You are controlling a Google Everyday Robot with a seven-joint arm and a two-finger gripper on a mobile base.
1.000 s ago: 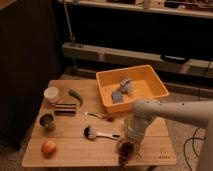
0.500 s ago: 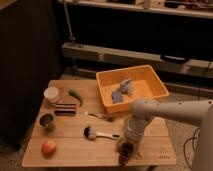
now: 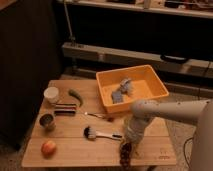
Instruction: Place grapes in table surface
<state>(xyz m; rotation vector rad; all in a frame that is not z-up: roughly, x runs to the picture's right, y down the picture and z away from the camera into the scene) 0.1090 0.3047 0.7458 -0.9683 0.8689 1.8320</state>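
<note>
Though bin (image 3: 125, 71) occupied, pincer (image 3: 128, 144) over grapes (image 3: 125, 154)

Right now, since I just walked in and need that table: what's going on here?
A one-armed robot is working with the grapes. Its gripper is directly above the bunch at the front edge of the table surface, well right of the apple. Whether the grapes are gripped or resting on the wood isn't clear.
</note>
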